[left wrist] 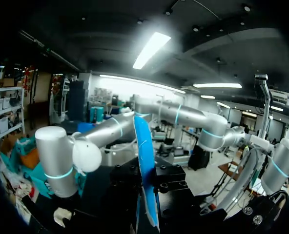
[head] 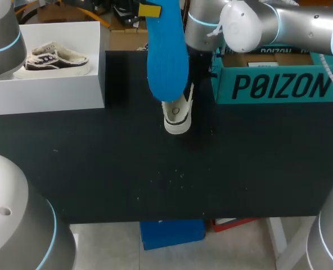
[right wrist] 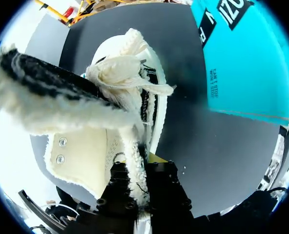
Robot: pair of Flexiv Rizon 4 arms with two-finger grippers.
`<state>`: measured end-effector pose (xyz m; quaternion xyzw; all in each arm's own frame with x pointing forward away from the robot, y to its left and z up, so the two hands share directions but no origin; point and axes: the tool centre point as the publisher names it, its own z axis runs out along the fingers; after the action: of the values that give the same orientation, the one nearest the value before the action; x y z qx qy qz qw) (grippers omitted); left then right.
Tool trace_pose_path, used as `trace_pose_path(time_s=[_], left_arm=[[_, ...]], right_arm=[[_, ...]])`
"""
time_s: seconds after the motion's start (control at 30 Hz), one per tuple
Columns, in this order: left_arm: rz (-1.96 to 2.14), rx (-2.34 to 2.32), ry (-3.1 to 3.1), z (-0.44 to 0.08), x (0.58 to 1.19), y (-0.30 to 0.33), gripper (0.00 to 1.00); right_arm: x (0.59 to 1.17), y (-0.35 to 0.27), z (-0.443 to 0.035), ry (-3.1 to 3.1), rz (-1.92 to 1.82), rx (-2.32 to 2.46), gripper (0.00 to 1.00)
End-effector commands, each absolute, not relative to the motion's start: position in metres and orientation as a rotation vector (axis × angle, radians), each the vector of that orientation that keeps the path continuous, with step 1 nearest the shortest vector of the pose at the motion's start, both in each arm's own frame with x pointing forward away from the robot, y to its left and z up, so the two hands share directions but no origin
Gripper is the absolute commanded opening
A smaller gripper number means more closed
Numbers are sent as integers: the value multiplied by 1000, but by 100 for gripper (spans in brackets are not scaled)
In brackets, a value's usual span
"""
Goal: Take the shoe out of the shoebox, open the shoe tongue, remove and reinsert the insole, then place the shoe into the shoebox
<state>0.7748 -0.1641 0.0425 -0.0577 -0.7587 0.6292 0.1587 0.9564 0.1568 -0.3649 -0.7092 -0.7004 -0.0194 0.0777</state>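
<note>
Shoe [head: 178, 117] is out, standing on its sole on the desk [head: 155, 169] just beside the shoebox [head: 279, 84]. My right fingers [right wrist: 156, 158] are pinched narrow on its fuzzy collar to hold it. The insole [head: 166, 56] is out too. My left fingers [head: 149, 10] are clamped on one end of it, and it hangs in the air higher than the shoebox, on the shoe's side. So I'd say we're at the reinsert step. Next I need to line the insole's free end up with the shoe's opening and slide it in while the right side keeps the shoe steady. I can't tell what's in the shoebox because my arm covers it. The white box [head: 54, 93], well apart from the shoebox, holds a second shoe [head: 57, 58].
</note>
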Motion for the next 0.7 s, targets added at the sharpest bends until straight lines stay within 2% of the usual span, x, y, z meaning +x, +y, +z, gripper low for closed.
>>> trace_pose_path(time_s=[0.03, 0.7], left_arm=[[1796, -165, -2172, 43, 775, -165, 0], [1796, -165, -2172, 43, 775, -165, 0]], right_arm=[[943, 155, -362, -1911, -111, -2494, 0], [937, 167, -375, -2030, -154, -2362, 0]])
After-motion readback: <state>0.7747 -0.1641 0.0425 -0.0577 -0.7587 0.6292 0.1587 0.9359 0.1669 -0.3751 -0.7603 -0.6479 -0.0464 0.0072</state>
